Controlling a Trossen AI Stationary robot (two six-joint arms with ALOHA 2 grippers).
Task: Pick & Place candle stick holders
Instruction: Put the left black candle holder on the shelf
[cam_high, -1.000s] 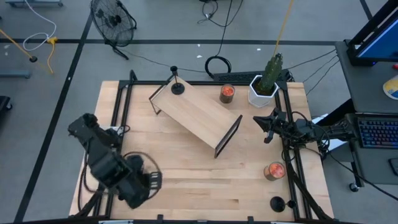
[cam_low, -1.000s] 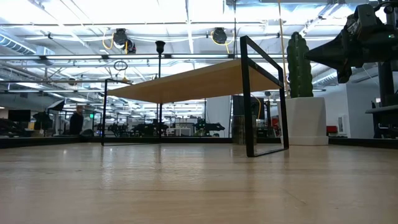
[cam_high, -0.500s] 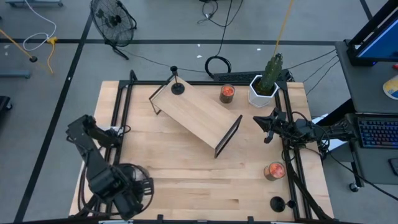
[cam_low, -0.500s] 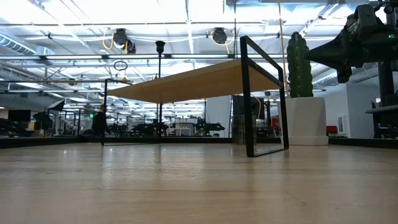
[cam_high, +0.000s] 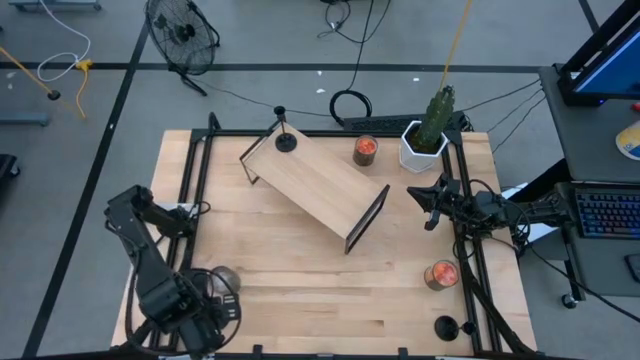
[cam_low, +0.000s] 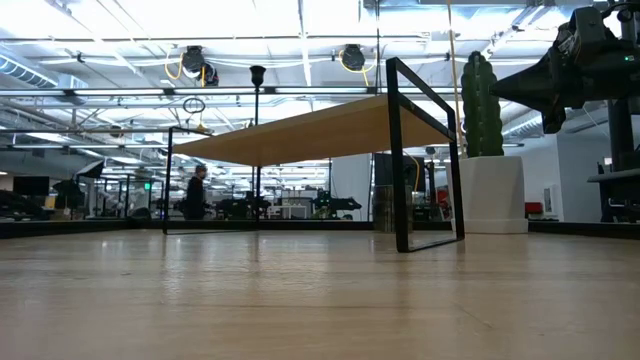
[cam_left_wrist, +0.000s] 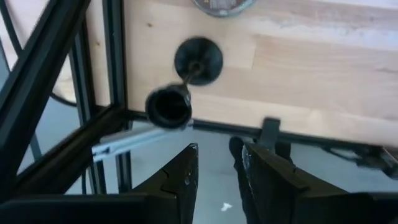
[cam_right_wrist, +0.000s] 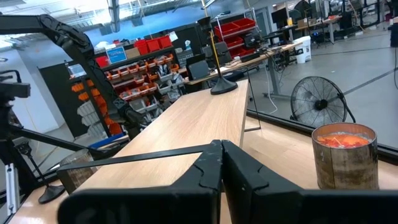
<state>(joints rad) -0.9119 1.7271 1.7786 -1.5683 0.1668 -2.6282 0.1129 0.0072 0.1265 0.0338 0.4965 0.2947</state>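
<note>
Presently left gripper (cam_left_wrist: 217, 171) parted, empty, poised above corner candle stick holder (cam_left_wrist: 198, 60) for descent | right gripper (cam_right_wrist: 219, 163) closed, empty, parked.

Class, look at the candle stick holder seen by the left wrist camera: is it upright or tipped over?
Upright. The candle stick holder rests flat on its disc base on the table, with its stem rising toward the camera.

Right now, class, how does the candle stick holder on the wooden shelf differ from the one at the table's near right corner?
The shelf holder stands raised on the wooden shelf, at the far side; the corner holder stands low on the table, at the near edge. Both are black with round bases.
</note>
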